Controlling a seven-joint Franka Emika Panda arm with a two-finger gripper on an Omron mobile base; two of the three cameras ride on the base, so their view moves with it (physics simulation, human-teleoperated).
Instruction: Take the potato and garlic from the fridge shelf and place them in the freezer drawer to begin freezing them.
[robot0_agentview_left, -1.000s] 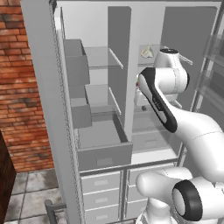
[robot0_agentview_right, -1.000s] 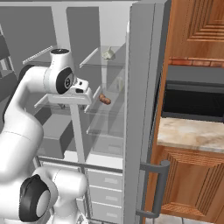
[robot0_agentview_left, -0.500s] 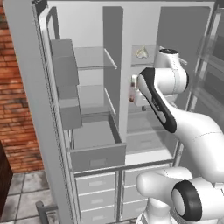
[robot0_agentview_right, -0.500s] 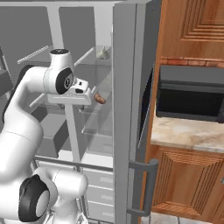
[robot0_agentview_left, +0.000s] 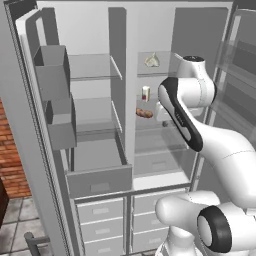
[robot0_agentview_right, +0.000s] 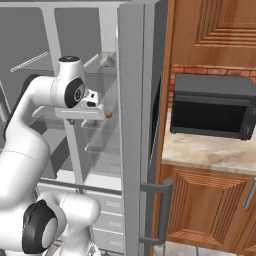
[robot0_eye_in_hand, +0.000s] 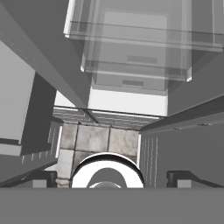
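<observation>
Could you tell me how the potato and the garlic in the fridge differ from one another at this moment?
The potato is orange-brown and oblong, lying flat; the garlic is off-white and knobbly, a rounder bulb. The garlic sits on the upper glass shelf, the potato on the shelf below, beside a small white carton. Both are small, and both lie in the fridge's right compartment, not held.

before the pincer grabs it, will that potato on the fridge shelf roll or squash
The potato looks oblong and rounded, so a sideways nudge would probably roll it along the glass shelf. It seems firm and rough-skinned, so it likely won't squash or slip. It is small, so probably light; the pincer's wide-open jaws should span it.
</observation>
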